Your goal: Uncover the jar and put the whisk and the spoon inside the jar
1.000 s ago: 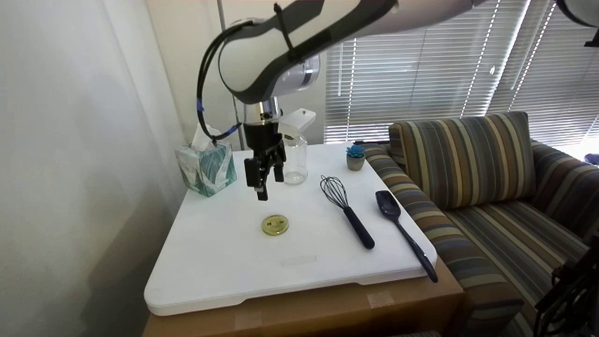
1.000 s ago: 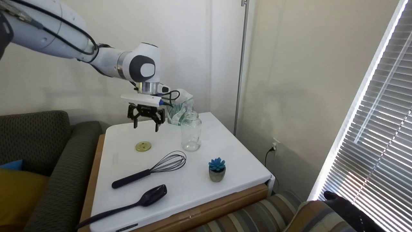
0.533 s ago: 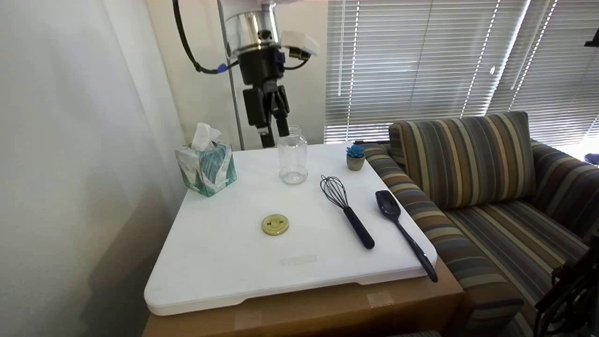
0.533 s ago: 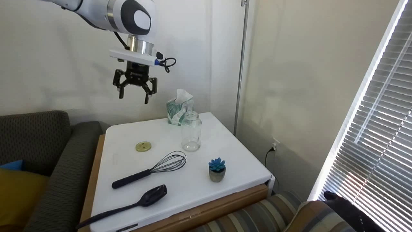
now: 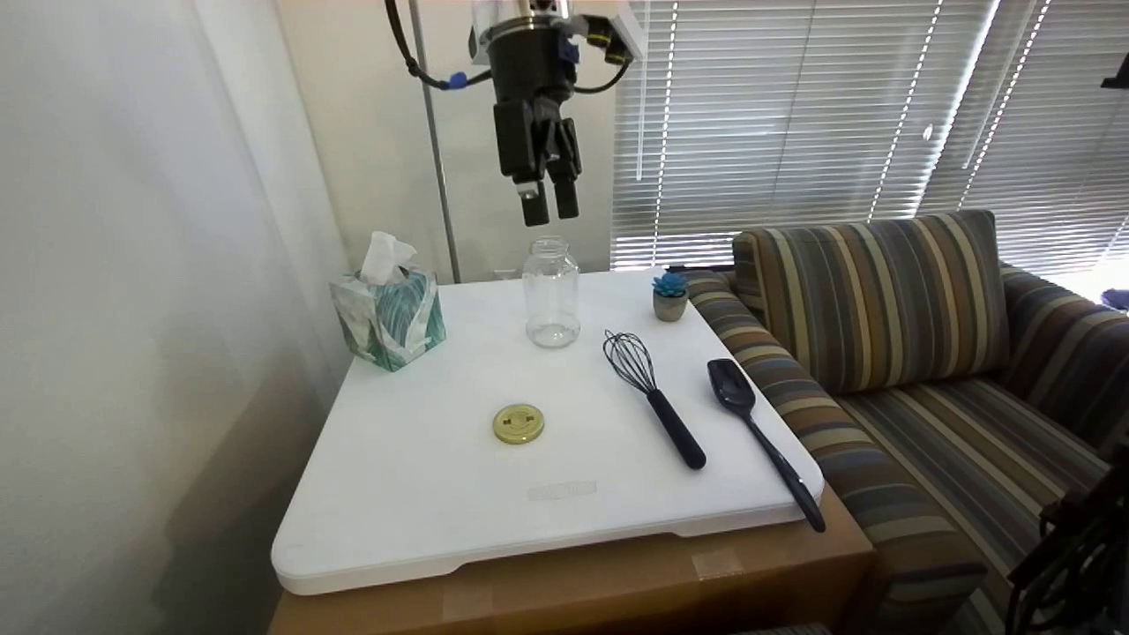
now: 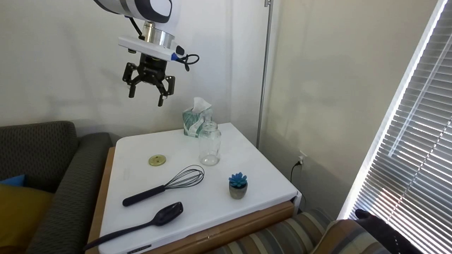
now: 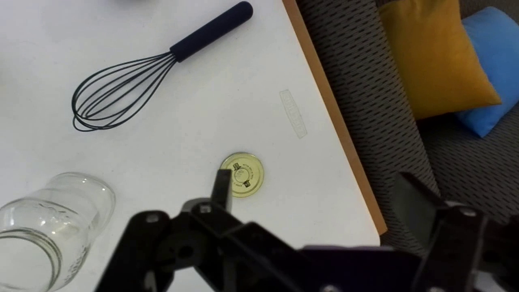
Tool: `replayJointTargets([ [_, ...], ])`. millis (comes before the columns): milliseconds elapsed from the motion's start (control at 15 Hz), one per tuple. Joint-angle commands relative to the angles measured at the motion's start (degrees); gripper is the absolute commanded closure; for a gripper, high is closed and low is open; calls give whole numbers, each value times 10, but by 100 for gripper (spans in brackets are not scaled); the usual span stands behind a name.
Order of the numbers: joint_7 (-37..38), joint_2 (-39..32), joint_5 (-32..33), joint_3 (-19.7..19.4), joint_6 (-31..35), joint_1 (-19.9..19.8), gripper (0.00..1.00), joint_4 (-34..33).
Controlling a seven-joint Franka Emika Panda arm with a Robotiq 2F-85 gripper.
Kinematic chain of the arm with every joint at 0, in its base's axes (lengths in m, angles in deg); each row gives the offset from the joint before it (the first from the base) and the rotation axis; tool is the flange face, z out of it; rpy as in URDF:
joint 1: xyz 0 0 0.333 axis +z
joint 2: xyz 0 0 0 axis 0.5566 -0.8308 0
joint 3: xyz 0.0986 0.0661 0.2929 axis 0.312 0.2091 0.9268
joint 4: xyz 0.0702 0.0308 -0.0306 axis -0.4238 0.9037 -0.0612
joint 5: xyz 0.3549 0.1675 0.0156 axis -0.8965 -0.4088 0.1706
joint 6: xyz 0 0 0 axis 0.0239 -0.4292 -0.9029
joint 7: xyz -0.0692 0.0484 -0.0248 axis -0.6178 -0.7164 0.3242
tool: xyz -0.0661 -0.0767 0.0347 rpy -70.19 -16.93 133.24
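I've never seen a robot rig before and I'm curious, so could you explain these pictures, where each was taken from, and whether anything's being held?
The machine is a robot arm, and the black gripper at its end does the job of a hand. Two views are taken from outside the robot, at different places; the third is taken from its wrist, looking down past the gripper. On the white tabletop stand a clear glass jar, uncovered, a tissue box and a plant. Lying there are the lid, away from the jar, the whisk and the spoon, whose handle end reaches past the edge. Nothing is held: the gripper hangs open in the air.
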Motion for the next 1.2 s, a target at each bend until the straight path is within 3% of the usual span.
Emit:
replayJointTargets([
  [0, 34, 75, 21, -23, 107, 10, 0, 137],
  [67, 55, 86, 37, -33, 152, 19, 0, 164],
  [133, 77, 94, 62, -17, 196, 8, 0, 188],
  [200, 57, 44, 51, 3, 127, -5, 0, 99],
  [800, 63, 47, 56, 8, 137, -5, 0, 107],
  [1133, 82, 60, 128, -8, 210, 17, 0, 135],
])
